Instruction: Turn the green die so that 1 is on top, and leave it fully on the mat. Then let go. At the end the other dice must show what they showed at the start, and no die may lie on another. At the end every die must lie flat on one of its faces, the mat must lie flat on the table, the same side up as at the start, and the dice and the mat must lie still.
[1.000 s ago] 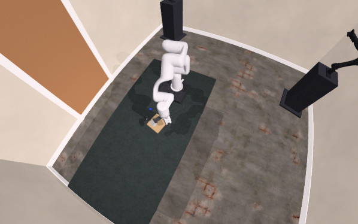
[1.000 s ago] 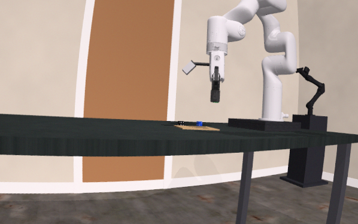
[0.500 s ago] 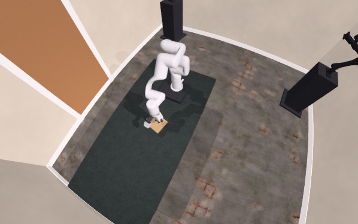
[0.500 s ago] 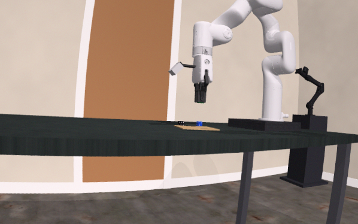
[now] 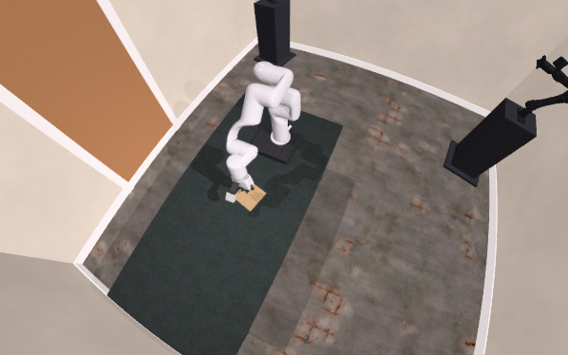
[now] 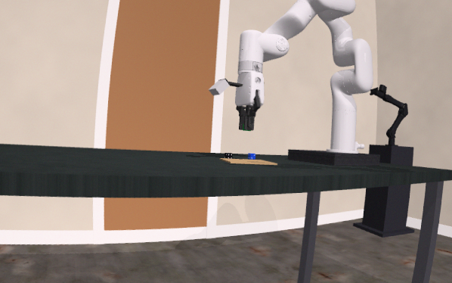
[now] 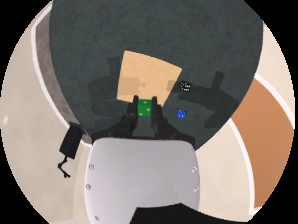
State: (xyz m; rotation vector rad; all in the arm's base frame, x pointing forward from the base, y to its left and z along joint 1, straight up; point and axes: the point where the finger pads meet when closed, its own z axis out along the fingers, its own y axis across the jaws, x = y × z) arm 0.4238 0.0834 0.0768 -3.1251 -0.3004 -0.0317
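My gripper is shut on the green die and holds it well above the table. In the side view the gripper hangs high over the tan mat, with a thin green edge of the die showing at the fingertips. In the wrist view the die sits over the near edge of the mat. From above, the gripper is at the mat's corner. A black die and a blue die rest on the table beyond the mat; both also show in the wrist view, the black die and the blue die.
The arm's dark base plate stands on the table to the right of the mat. A black pedestal with a camera arm stands beside the table. A second black pedestal stands behind the arm.
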